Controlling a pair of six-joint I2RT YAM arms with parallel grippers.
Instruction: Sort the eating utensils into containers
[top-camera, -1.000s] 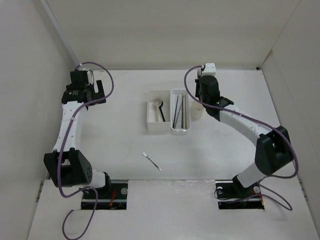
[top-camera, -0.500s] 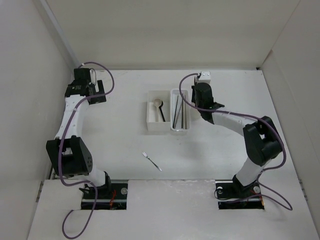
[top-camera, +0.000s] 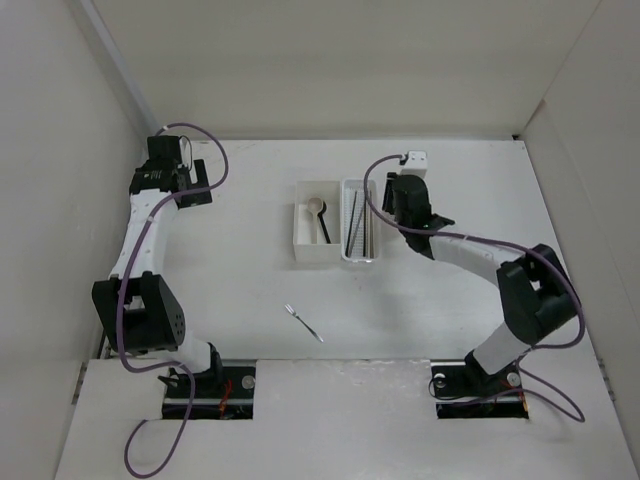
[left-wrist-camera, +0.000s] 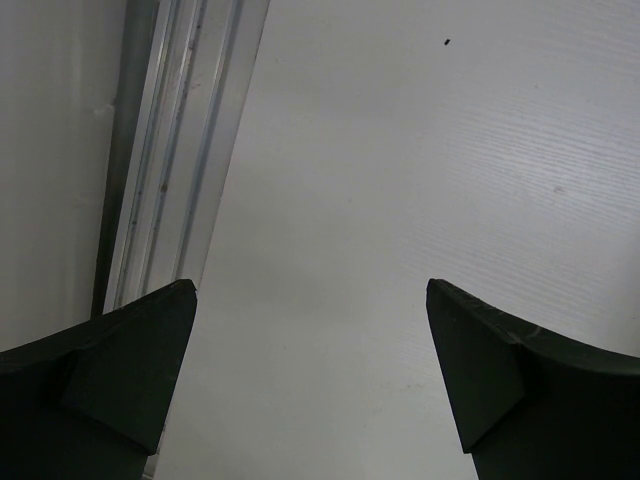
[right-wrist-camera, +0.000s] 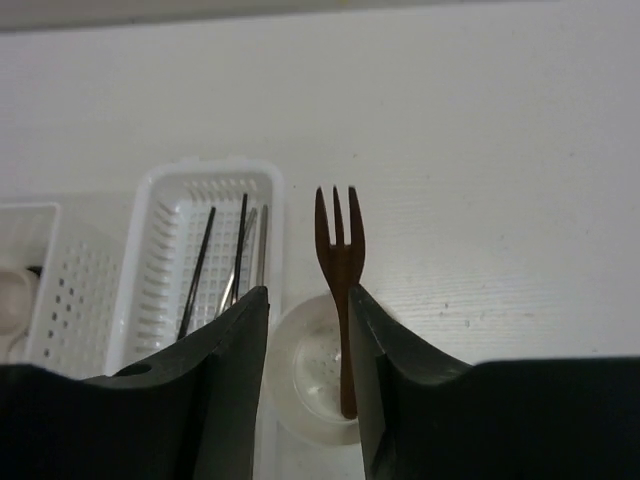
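In the right wrist view a brown wooden fork (right-wrist-camera: 340, 250) stands tines-up in the small round cup (right-wrist-camera: 310, 375), leaning on my right finger. My right gripper (right-wrist-camera: 307, 292) is open, its jaws wider than the fork's handle. In the top view the right gripper (top-camera: 402, 205) hides the cup. The white perforated tray (top-camera: 360, 256) holds dark and pale chopsticks (top-camera: 353, 225). The white square box (top-camera: 304, 246) holds a pale wooden spoon (top-camera: 314, 207) and a black spoon (top-camera: 324, 230). A small silver fork (top-camera: 303, 322) lies on the table in front. My left gripper (top-camera: 172, 172) is open and empty at the far left.
Enclosure walls stand close on the left, back and right. The left wrist view shows bare table under the left gripper (left-wrist-camera: 310, 285) and a metal rail (left-wrist-camera: 170, 150) along the left wall. The tray (right-wrist-camera: 160, 250) touches the cup's left side.
My right arm has swung over the cup, which showed beside it a second ago and is now hidden in the top view. The left arm shifted slightly and then stayed still.
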